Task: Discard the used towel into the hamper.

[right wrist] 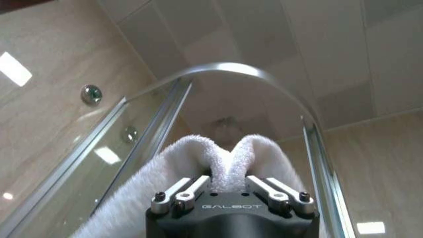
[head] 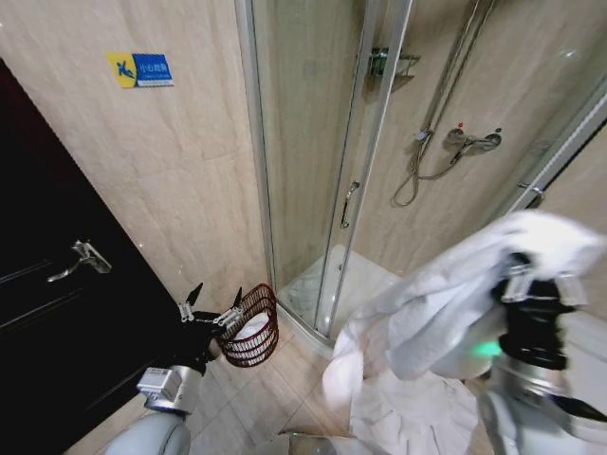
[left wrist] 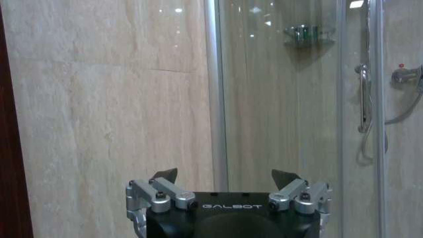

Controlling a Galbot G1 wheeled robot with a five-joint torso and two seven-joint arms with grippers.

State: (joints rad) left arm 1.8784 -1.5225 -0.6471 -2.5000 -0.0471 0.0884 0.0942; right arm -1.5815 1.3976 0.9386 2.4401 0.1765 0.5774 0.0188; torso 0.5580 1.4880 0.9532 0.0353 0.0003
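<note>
Towel (head: 446,303) in hand, hamper (head: 254,327) waiting.
I'm clamping the towel in my right gripper (right wrist: 228,186) at right of frame; the drop's not done. Hamper's sitting lower centre-left, left gripper (head: 213,308) hovering wide, empty beside it.

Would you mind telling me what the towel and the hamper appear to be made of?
The towel, clamped in the right gripper, looks like white terry cotton: the right wrist view shows a fuzzy looped pile and soft folds. The hamper, on the floor beside the open left gripper, looks like dark red-brown coated wire, since light shows through its thin openwork bars; woven rattan cannot be ruled out.
</note>
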